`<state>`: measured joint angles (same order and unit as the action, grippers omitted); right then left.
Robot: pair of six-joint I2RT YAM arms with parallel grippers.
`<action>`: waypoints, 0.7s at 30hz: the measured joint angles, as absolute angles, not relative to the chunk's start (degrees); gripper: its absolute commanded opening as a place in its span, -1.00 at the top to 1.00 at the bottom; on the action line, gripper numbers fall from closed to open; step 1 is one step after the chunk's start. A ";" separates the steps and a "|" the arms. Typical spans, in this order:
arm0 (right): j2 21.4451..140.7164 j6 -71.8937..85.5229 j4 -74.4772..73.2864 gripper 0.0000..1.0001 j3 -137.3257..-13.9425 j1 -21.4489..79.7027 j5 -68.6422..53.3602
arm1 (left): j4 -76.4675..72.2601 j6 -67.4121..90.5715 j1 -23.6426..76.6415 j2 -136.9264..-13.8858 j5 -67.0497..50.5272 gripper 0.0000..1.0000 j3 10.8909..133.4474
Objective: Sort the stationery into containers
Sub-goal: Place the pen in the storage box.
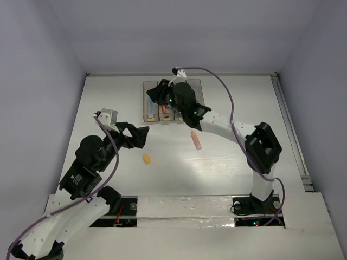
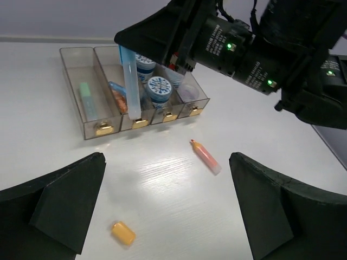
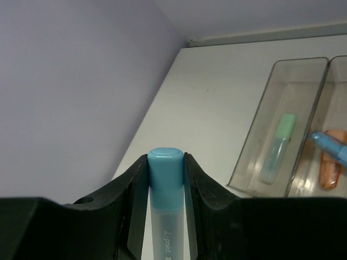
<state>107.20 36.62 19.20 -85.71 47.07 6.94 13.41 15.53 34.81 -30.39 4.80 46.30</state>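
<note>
Clamps blue marker (image 2: 130, 81) upright over bin row (image 2: 73, 73) with right gripper (image 3: 165, 162); hovers left gripper (image 2: 168, 211) spread wide, empty, above table (image 2: 260, 124) near orange eraser (image 2: 123, 233)

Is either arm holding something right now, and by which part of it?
The right tool pinches a blue marker by its capped upper end. The left tool is open and holds nothing.

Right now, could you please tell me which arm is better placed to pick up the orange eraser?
Left: the left claw, open, hovers near the orange eraser; the right claw holds a blue marker over the bins.
</note>
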 measured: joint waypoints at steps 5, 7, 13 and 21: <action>118.80 33.04 15.22 1.00 -97.91 44.71 6.37 | 13.37 15.25 34.79 -27.90 8.62 -0.98 43.44; 123.66 31.35 13.61 1.00 -102.85 44.23 6.48 | 13.61 15.05 34.79 -28.36 9.04 -0.98 42.96; 134.98 27.77 6.94 1.00 -114.91 43.38 7.03 | 13.63 14.15 34.48 -29.17 9.47 -0.98 42.74; 139.76 26.28 3.14 0.56 -121.30 42.76 8.03 | 13.50 13.13 32.03 -29.06 7.70 -0.98 42.74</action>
<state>139.76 26.28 3.14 -121.30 42.76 8.03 13.50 13.13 32.03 -29.06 7.70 42.74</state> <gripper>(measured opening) 0.343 0.989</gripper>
